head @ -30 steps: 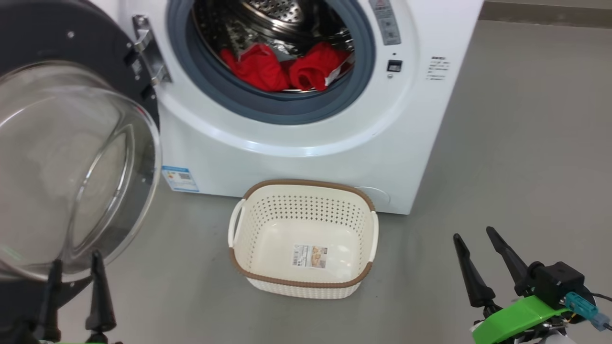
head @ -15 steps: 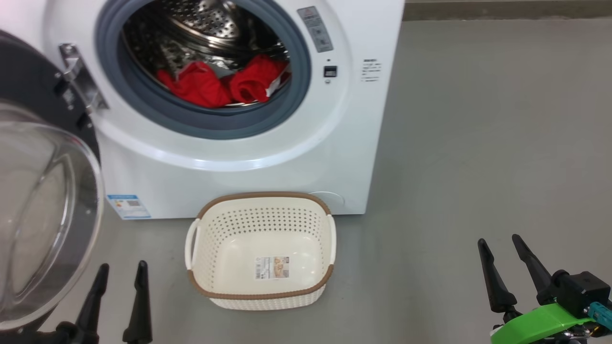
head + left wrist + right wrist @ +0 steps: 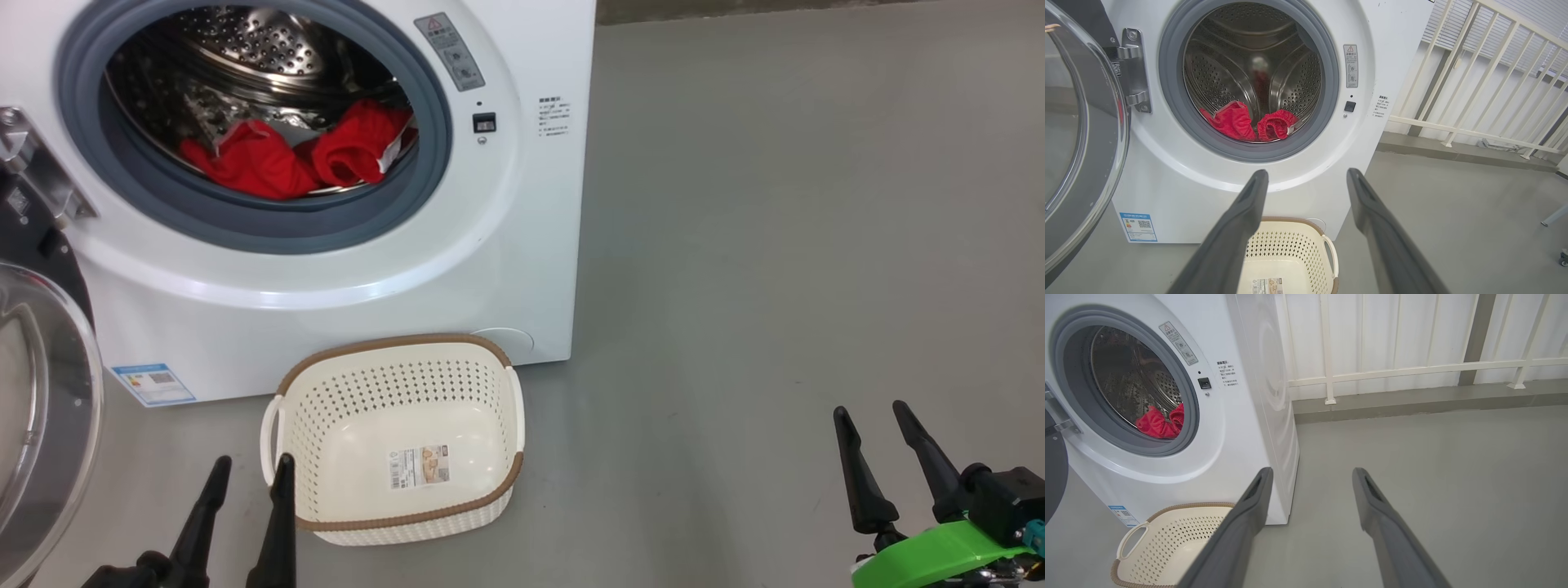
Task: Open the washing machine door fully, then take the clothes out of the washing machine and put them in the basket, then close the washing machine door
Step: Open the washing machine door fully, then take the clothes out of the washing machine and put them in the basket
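Red clothes (image 3: pixel 286 159) lie low in the washing machine (image 3: pixel 326 327), washing machine door (image 3: pixel 49 425) swung wide at left, basket (image 3: pixel 367 392) empty in front. Your left fingers (image 3: pixel 279 523) and right fingers (image 3: pixel 857 482) stand spread, empty. Unloading looks due: reach in and pinch fabric.

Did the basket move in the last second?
No. The basket keeps its spot in front of the washing machine; the whole head view slid left, so the camera moved.
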